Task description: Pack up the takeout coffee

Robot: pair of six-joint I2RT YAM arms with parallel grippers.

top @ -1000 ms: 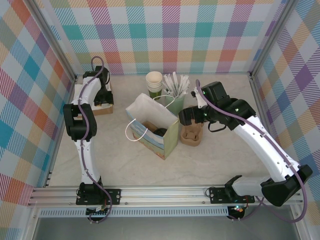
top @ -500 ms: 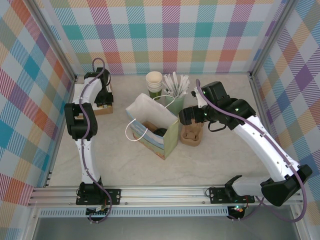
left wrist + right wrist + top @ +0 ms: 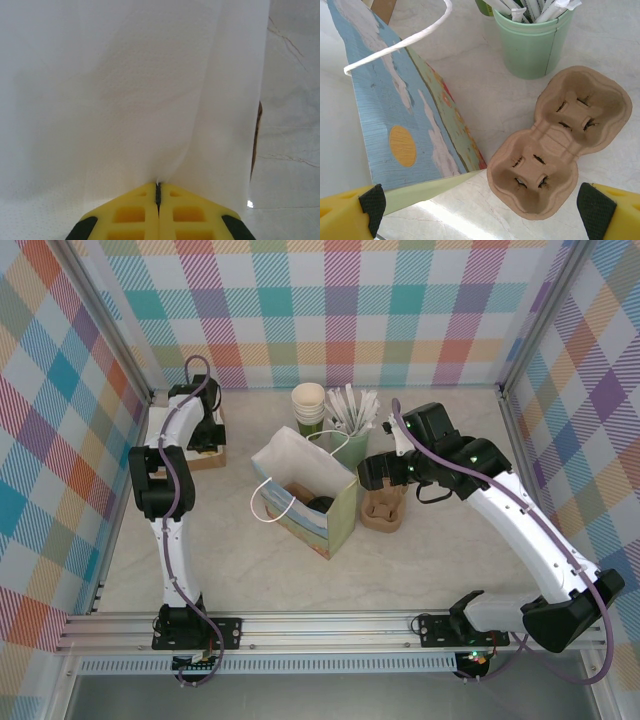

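Pinching, left: your left gripper [image 3: 158, 187] is clamped on a fold of white napkin [image 3: 125, 100].
Right tool: your right gripper [image 3: 481, 212] is spread wide above the cardboard carrier [image 3: 560, 145], beside the paper bag [image 3: 395, 115].
Takeout coffee [image 3: 321, 504]: apparently the dark-topped shape inside the bag; too small to confirm.

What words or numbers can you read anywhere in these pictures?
None can be read.
The paper bag with the blue-sky side bears only a painted yellow sun and white clouds, no letters.
The brown moulded-pulp cup carrier, the mint-green cup of white stirrers and the white tissue paper pinched by the left end effector are plain.
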